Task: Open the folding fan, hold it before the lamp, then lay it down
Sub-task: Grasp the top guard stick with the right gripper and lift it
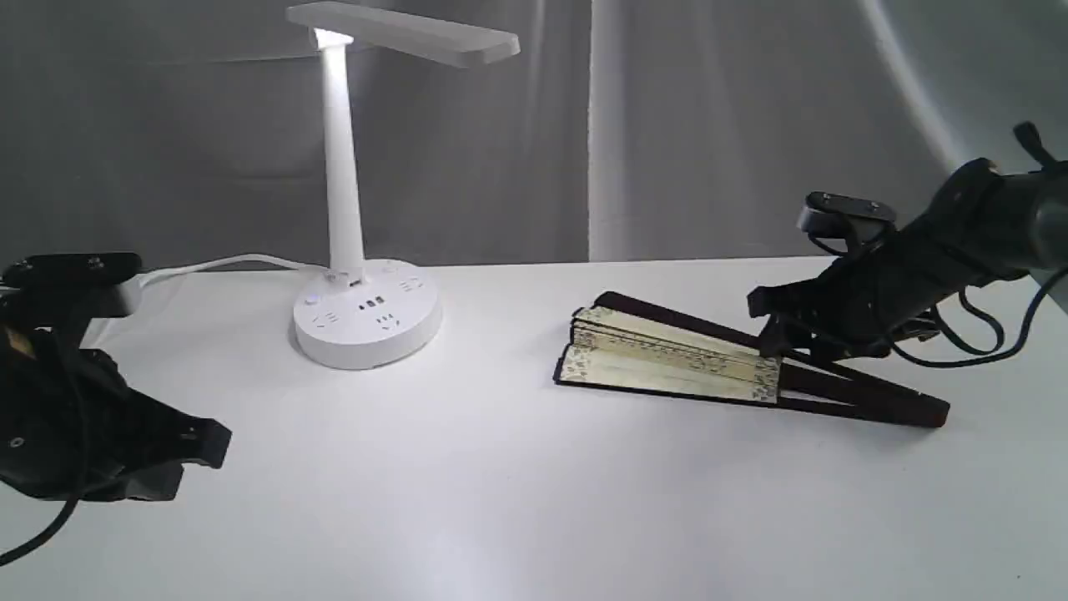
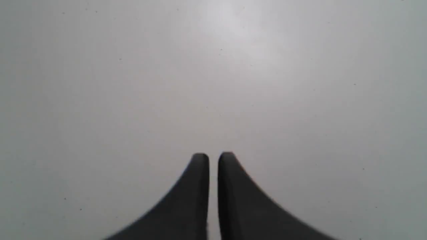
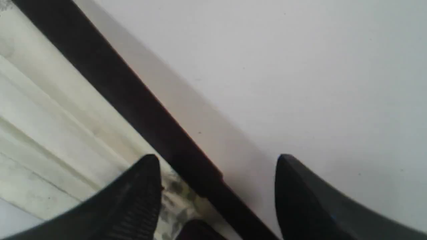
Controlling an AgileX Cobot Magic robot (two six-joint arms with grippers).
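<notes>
Right gripper (image 3: 217,160) astride fan (image 1: 667,363), lamp (image 1: 342,167) apart

On table (image 1: 501,501), lamp (image 1: 344,184) left of centre; folding fan (image 1: 667,371) to its right; right gripper (image 1: 763,325) over fan's ribs; left gripper (image 1: 200,446) far left.

A smooth, matte white flat tabletop (image 1: 501,501) fills the lower half of the exterior view, brightest near its middle and dimmer toward the edges. Behind it hangs a grey fabric backdrop (image 1: 734,125) with soft vertical folds. 1 pale vertical strip (image 1: 591,125) runs down it just right of centre. Close up, tiny dark specks (image 2: 65,199) dot the tabletop.
</notes>
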